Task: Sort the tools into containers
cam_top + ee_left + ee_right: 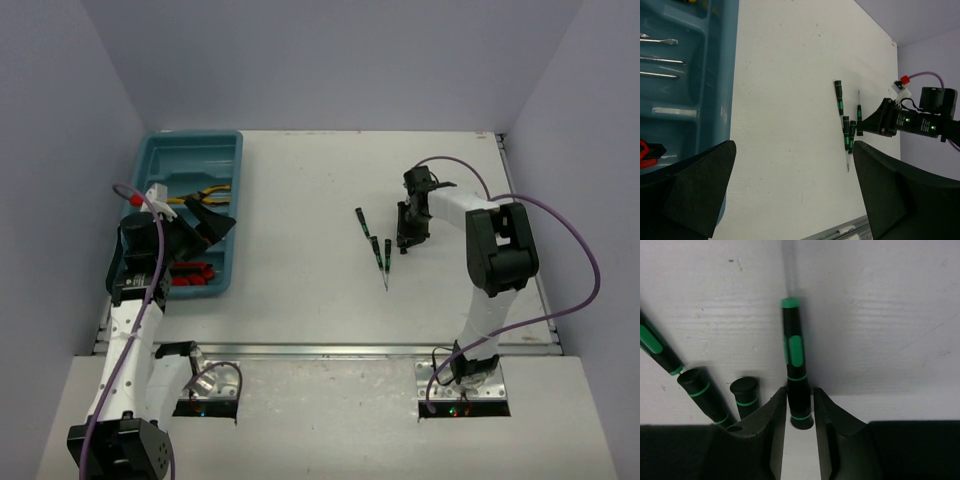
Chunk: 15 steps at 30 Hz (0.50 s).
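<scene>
Right end effector (800,401) pinches a screwdriver (792,347) on the white bench (300,290); left end effector (795,145), spread, hangs over the far-left tray (190,145) holding pliers (205,195) and red-handled tools (190,272).

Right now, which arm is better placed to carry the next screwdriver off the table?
Right. The right arm's tool is closed around one green-and-black screwdriver among those on the table; the left arm's tool hangs open at the teal tray, away from them.
</scene>
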Available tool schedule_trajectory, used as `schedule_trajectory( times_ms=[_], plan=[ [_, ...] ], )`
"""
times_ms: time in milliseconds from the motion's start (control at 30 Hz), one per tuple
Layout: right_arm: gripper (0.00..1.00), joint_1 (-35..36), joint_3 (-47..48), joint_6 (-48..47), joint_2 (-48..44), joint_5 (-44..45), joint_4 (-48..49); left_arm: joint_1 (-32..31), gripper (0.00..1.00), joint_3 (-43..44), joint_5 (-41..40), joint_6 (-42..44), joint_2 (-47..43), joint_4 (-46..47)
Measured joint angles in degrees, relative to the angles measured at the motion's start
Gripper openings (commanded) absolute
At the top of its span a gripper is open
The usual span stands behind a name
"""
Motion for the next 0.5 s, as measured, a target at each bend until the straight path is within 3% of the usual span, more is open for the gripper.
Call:
schedule_trajectory(
  times_ms=[367, 500],
  plan=[
    [0.00, -0.3, -1.5, 1.5, -0.9, 1.1, 1.8, -4.6, 1.00, -4.1, 1.8, -0.7, 3.2, 4.4],
    [0.00, 1.0, -10.4, 2.8, -10.3, 1.3, 4.5, -14.5, 0.99, -4.3, 0.2, -3.4, 6.3, 11.2]
  ],
)
